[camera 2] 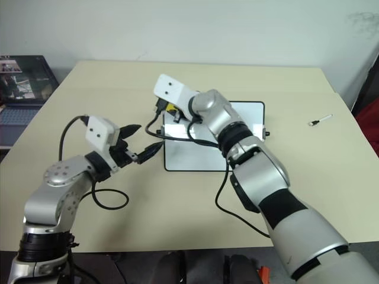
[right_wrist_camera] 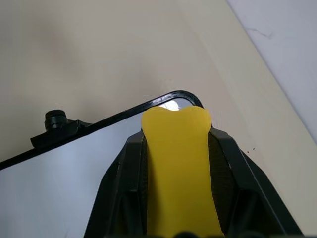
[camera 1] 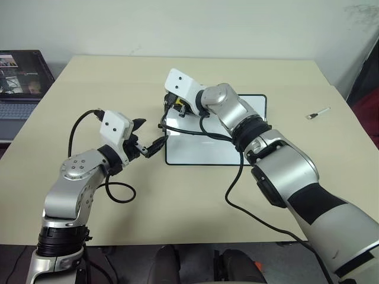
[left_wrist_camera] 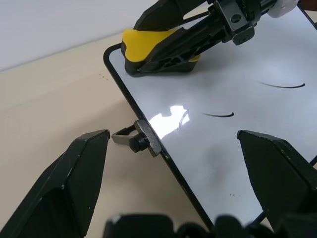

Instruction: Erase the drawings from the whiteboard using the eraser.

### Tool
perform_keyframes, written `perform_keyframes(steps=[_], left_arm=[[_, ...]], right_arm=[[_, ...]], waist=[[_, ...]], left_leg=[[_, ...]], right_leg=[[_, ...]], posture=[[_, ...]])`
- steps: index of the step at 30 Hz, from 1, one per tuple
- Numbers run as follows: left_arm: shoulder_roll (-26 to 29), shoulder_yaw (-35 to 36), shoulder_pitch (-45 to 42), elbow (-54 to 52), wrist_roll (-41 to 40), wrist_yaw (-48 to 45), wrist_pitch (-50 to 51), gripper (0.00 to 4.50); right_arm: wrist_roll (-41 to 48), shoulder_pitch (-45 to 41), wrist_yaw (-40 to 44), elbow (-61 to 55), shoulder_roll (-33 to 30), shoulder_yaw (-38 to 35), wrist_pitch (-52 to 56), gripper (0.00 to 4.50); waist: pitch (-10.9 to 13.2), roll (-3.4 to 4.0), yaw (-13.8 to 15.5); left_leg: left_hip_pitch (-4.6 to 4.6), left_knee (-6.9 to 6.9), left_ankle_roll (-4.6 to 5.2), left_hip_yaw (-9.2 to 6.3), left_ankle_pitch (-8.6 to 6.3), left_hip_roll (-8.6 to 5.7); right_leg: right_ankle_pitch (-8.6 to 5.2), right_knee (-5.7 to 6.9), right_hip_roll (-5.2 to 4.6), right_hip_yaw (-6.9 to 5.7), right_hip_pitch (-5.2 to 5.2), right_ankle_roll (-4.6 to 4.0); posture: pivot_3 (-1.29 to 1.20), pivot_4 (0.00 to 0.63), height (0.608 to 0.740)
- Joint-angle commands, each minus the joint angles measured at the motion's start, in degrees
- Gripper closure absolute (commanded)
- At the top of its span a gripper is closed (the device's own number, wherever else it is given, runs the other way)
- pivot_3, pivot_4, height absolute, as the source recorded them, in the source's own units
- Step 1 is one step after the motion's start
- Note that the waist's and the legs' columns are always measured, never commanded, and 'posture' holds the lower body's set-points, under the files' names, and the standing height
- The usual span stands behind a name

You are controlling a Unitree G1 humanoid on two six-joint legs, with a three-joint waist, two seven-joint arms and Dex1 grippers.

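While the whiteboard (camera 1: 204, 151) lies flat on the beige table (camera 1: 83, 89), a little to the robot's right of the table's middle, the right gripper (left_wrist_camera: 163, 62) clamps the yellow eraser (right_wrist_camera: 179, 168) between its two black fingers and holds it just above the board close to the far corner on the robot's left. In the right wrist view the eraser's rounded end appears just inside the board's black frame, with the small black knob (right_wrist_camera: 55, 119) of that short side near it. The left gripper (camera 1: 148, 145) hovers just beside the same short side, its fingers spread wide apart and holding nothing; in the left wrist view they straddle the knob and its metal bracket without touching them. Two thin curved black drawings (left_wrist_camera: 218, 115) show on the glossy white surface, apart from the eraser, with a tiny speck nearer the left gripper. A thin white pen (camera 1: 318, 113) lies on the table well to the right of the board, and a dark laptop (camera 1: 21, 83) sits off the table's far left corner.
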Motion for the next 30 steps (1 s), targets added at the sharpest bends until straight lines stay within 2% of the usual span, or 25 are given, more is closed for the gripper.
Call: perform_keyframes(steps=[1, 9, 14, 17, 21, 30], left_arm=[[-0.3, -0.1, -1.0, -0.5, 0.2, -0.4, -1.2, 0.00], [-0.7, -0.2, -0.7, -0.4, 0.4, -0.4, -1.3, 0.00], [-0.7, 0.3, -1.0, 0.0, 0.4, -0.4, -1.4, 0.00], [-1.2, 0.9, -2.0, 0.9, 0.7, 0.6, -1.9, 0.00], [-1.6, 1.2, -3.7, 1.4, 0.8, 1.6, -2.0, 0.00], [-1.2, 1.2, -3.0, 1.2, 0.7, 1.4, -2.2, 0.00]], right_arm=[[-0.8, 1.2, 2.6, 1.8, -1.5, 0.7, 2.4, 3.20], [0.3, 2.4, 6.7, 0.0, -2.5, -0.7, 3.3, 3.20], [5.1, -0.1, 9.7, -6.9, -1.1, -4.0, 5.0, 3.20], [6.0, -1.7, 7.8, -9.3, -0.6, -4.9, 4.7, 3.20], [3.4, -1.9, 1.6, -5.3, 0.2, -3.1, 1.4, 3.20], [-0.1, 2.0, -0.1, 0.1, -1.1, 0.3, -0.3, 3.20]], waist=[[0.0, 0.00, 0.0], [0.0, 0.00, 0.1], [0.0, 0.02, 0.0], [0.0, 0.03, 0.0], [0.0, 0.02, 0.0], [0.0, 0.00, -0.1]], left_leg=[[0.02, 0.01, 0.01, -0.01, 0.00, 0.00], [0.32, 0.06, 0.05, -0.10, -0.01, -0.02], [0.38, 0.05, 0.05, -0.09, -0.02, -0.01], [0.20, 0.03, 0.03, -0.07, -0.01, -0.01], [0.00, 0.03, -0.03, -0.05, 0.02, 0.01], [0.01, 0.04, -0.02, 0.00, 0.02, 0.01]], right_leg=[[0.00, 0.00, 0.00, -0.01, 0.04, 0.00], [0.00, 0.03, 0.00, -0.09, 0.43, 0.00], [0.00, 0.02, 0.01, -0.08, 0.48, 0.00], [0.00, 0.00, 0.01, -0.04, 0.26, 0.00], [0.00, -0.06, 0.01, -0.04, 0.05, 0.00], [0.00, -0.04, 0.01, 0.02, 0.04, 0.00]], posture=[[0.00, 0.150, 0.740], [0.00, 0.150, 0.740], [0.00, 0.150, 0.740], [0.00, 0.150, 0.740], [0.00, 0.150, 0.740], [0.00, 0.150, 0.740]])
